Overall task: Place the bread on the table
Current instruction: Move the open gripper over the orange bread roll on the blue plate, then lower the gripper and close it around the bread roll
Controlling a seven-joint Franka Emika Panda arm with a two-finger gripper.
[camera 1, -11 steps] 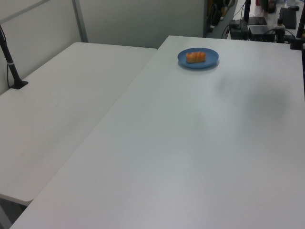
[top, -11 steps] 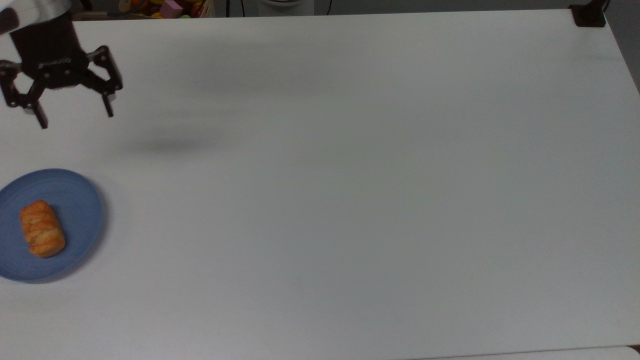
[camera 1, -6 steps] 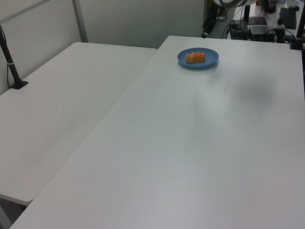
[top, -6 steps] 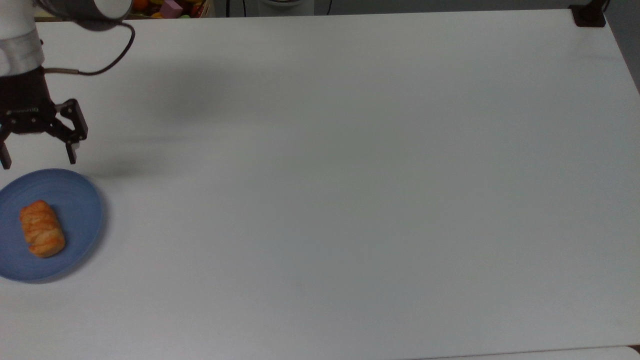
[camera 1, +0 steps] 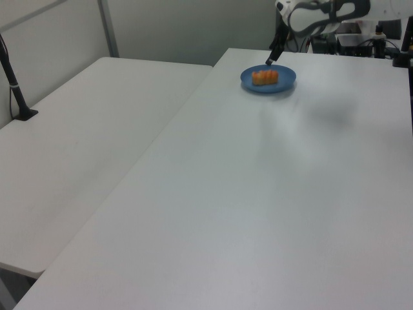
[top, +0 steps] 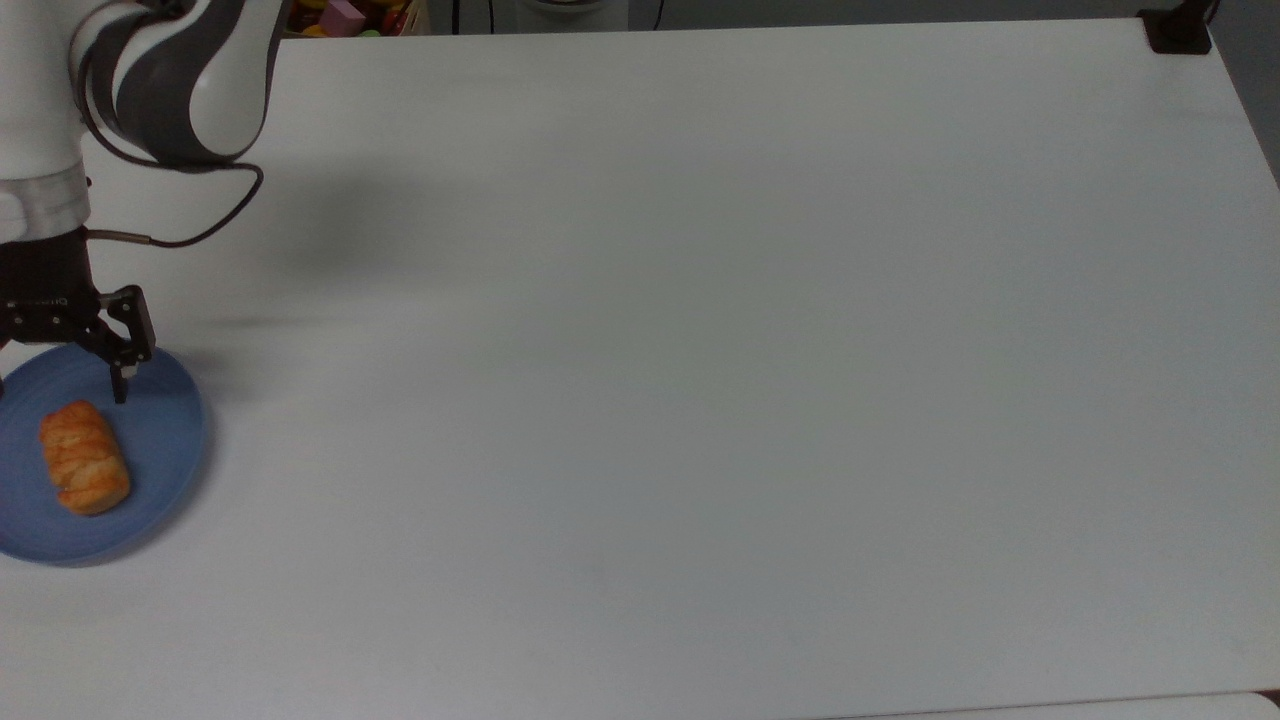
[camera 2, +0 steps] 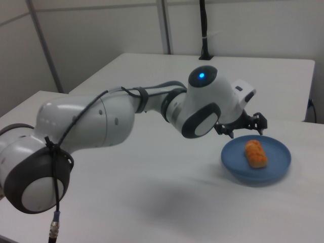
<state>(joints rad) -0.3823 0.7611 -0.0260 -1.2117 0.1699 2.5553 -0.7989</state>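
The bread (top: 84, 457) lies on the blue plate (top: 160, 440), and I read it there in all three feeds: a golden-orange ridged roll (camera 1: 265, 77) lying flat, a little toward the top view's left of the plate's middle, its long side running up and down in the top view. The plate sits on the table (top: 700, 400) hard against the top view's left picture edge, roughly two thirds of the way down that edge; the left view puts it (camera 1: 284, 79) near the far end of the tabletop (camera 1: 258, 194).

My gripper (top: 55, 375) hangs over the plate's upper rim in the top view, pointing down. Its fingers are spread wide, with nothing between them. One dark fingertip (top: 121, 385) shows over the blue surface just above and to the right of the roll, apart from it; the other side runs out past the top view's left border. From the right view I see the gripper (camera 2: 245, 129) at the plate's (camera 2: 276, 167) rim with a finger (camera 2: 261, 124) just above the roll (camera 2: 255, 153), a gap between them. The fingertip does not touch the plate.

The arm (camera 2: 126, 121) reaches in white and grey, a black cable (top: 200, 225) looping beside the wrist. A second white tabletop (camera 1: 77, 148) adjoins on the left view's left.
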